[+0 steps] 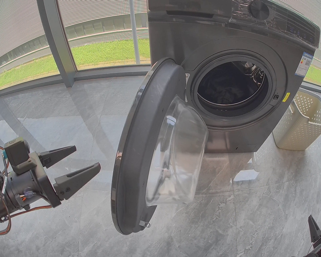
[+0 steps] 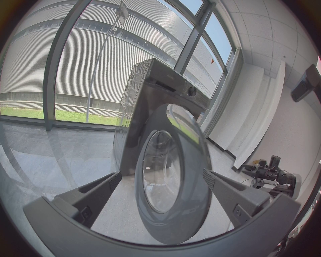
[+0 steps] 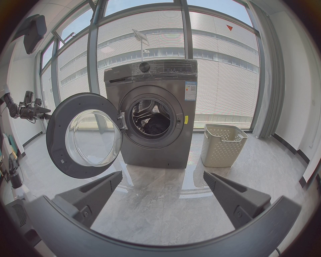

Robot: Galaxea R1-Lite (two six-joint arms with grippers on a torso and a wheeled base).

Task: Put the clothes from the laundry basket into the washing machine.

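Marble flooring [image 1: 61, 113] is dominated by a grey front-loading washing machine [image 1: 235, 139], upper right; left gripper [image 1: 87, 156] and right gripper [image 3: 162, 174] are spread empty; open door [image 1: 140, 142] to be pushed shut.

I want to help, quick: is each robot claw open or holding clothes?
Left claw: open, holding nothing.
Right claw: open, holding nothing.

The left gripper [image 1: 87, 156], at eight o'clock in the head view, has two dark grey wedge-shaped fingers [image 1: 76, 178], a black round wrist [image 1: 25, 186] and thin orange-brown cables [image 1: 30, 210]. The right gripper [image 1: 319, 210], at four o'clock, has the same pointed shape, each finger with a ribbed tip and a small round screw [image 3: 238, 212].
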